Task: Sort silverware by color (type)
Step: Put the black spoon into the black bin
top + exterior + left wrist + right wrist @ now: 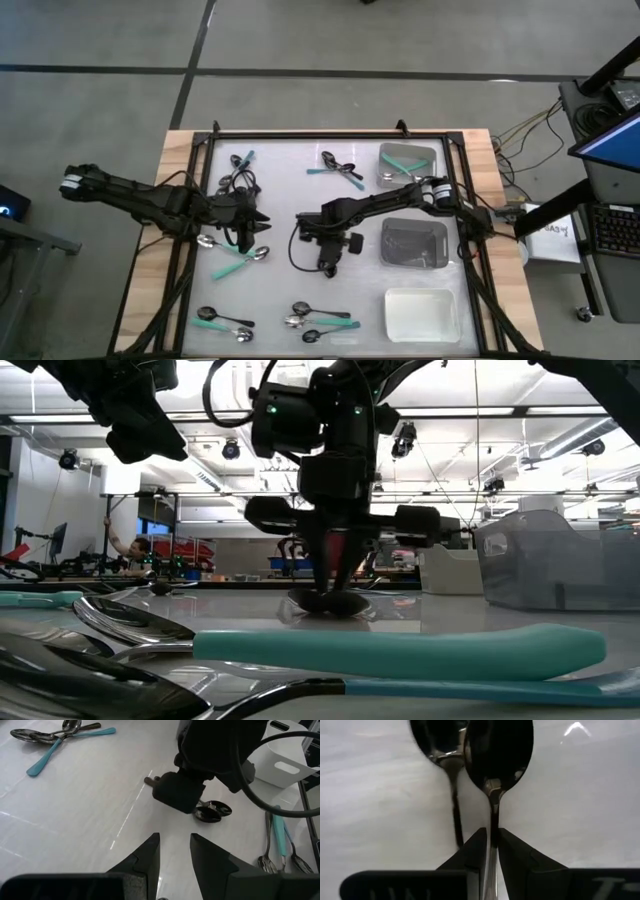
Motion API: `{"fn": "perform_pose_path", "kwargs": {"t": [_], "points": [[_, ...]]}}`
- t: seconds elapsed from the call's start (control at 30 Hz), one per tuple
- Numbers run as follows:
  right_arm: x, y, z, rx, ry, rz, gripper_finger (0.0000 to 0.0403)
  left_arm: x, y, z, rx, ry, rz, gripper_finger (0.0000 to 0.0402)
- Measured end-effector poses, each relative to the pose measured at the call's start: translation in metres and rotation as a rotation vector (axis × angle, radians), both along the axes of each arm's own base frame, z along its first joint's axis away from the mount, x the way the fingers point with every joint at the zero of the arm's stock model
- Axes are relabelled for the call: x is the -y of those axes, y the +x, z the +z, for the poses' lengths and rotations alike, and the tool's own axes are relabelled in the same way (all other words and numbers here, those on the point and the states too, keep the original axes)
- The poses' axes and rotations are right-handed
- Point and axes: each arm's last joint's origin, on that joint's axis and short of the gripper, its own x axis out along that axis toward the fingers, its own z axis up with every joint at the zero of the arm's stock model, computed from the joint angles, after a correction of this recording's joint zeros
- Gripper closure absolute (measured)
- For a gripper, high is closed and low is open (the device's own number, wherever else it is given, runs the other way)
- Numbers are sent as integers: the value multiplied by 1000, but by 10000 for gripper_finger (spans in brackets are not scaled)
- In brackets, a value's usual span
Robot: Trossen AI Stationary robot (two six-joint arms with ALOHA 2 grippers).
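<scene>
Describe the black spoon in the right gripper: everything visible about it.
The black spoon is glossy and dark all over, with an oval bowl narrowing into a thin handle. The right gripper is shut on that handle, its two dark fingers pinching it from either side just behind the bowl. In the low view the spoon lies nearly flat, bowl toward the camera, with the bowl touching or just above the white tabletop near the table's middle. Another black spoon is there too, so a second dark bowl shows beside it.
</scene>
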Motion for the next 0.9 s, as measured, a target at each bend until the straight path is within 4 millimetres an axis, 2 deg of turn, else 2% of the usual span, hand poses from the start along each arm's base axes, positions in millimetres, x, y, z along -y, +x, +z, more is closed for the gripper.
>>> {"fn": "perform_pose_path", "kwargs": {"t": [0.1, 0.23, 0.5, 0.6, 0.7, 0.9], "points": [[0, -1, 0, -19, 4, -30, 363, 0, 0, 0, 0, 0, 0, 312], [0, -2, 0, -25, 9, -62, 387, 0, 0, 0, 0, -2, 3, 312], [0, 3, 6, 3, 35, -187, 392, 0, 0, 0, 0, -2, 3, 312], [0, 7, 15, 60, 38, -190, 393, 0, 0, 0, -1, -2, 3, 312], [2, 5, 34, 107, 60, -229, 393, 0, 0, 0, -1, -2, 3, 312], [16, -2, 64, 137, 151, -351, 394, 0, 0, -1, -2, -2, 3, 312]]}}
